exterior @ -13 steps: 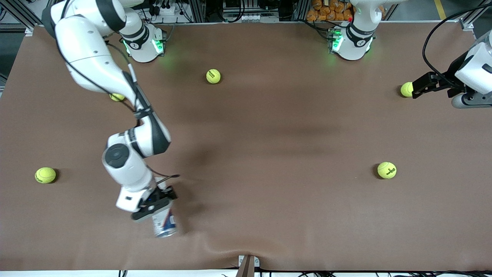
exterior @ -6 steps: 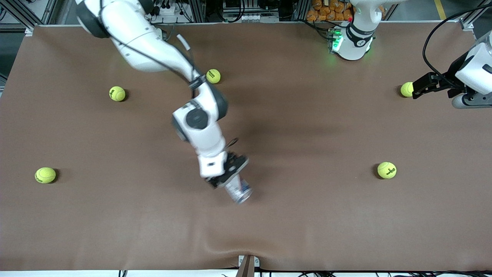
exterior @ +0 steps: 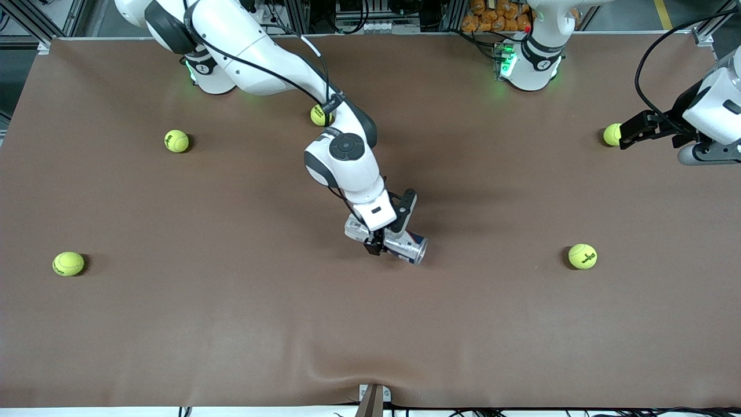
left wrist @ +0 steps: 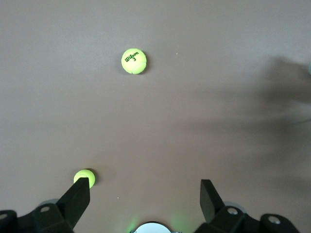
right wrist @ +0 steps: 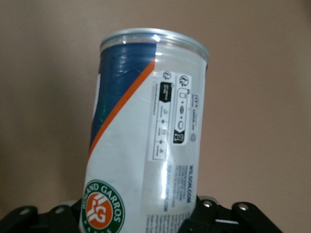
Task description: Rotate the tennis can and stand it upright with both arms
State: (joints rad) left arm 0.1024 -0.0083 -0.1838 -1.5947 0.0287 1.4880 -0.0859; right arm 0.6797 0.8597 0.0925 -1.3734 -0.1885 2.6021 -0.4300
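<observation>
Though set astride the tennis can [exterior: 412, 248] at the table's middle by the right gripper [exterior: 389, 230], impossible to tell whether clamped or slackening, with the can on its side and its silvery rim angled toward the left arm's end. Waiting over that end beside a tennis ball [exterior: 611, 134], jaws spread wide, the left gripper [exterior: 626, 132] well apart from the can, too distant to steady anything. Liable to roll away across the brown mat [exterior: 231, 324] if let go on that round flank, or to twist and slip in a one-armed tilt.
</observation>
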